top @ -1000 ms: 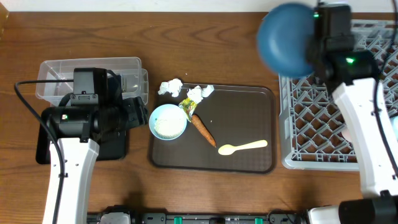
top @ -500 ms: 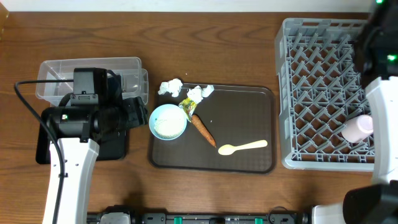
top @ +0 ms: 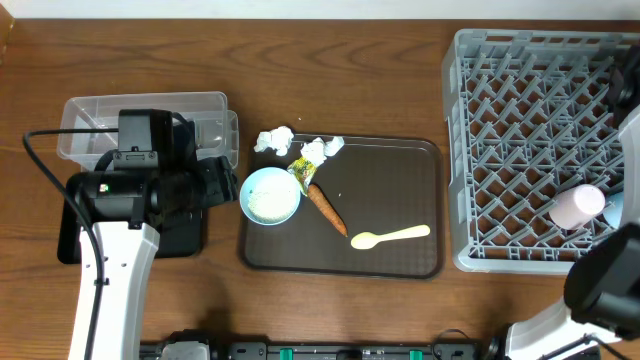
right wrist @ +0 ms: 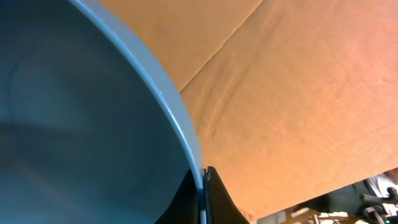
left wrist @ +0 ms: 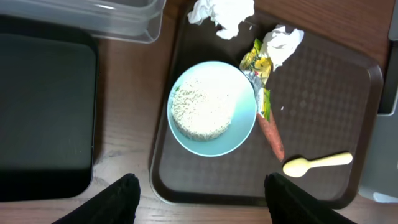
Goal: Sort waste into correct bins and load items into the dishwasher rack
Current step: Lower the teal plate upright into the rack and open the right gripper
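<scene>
Left arm (top: 110, 235) stands at the left of the overhead frame, its white link rising from the bottom edge and its dark wrist over the black tray (top: 68, 240) and the clear tub (top: 90, 110). Left gripper (left wrist: 200, 190) points down, jaws wide and holding nothing. Its fingers (left wrist: 118, 199) are just left of the brown tray (left wrist: 336, 93). Right arm (top: 605, 290) shows only as dark and white segments at the lower right corner of the overhead frame. In the wrist view the right gripper (right wrist: 201, 186) pinches the rim of the blue plate (right wrist: 74, 124), jaws narrow on it, with a cardboard-coloured surface (right wrist: 298, 93) behind. On the brown tray are the bowl (left wrist: 212, 109) with rice (left wrist: 202, 109), the carrot (left wrist: 272, 134), the spoon (left wrist: 317, 163), the wrapper (left wrist: 258, 68) and two tissue wads (left wrist: 224, 12). The rack (top: 520, 150) fills the upper right of the overhead frame, with the pink cup (top: 578, 207) in it near the right edge. The wrapper's print is too small to read.
</scene>
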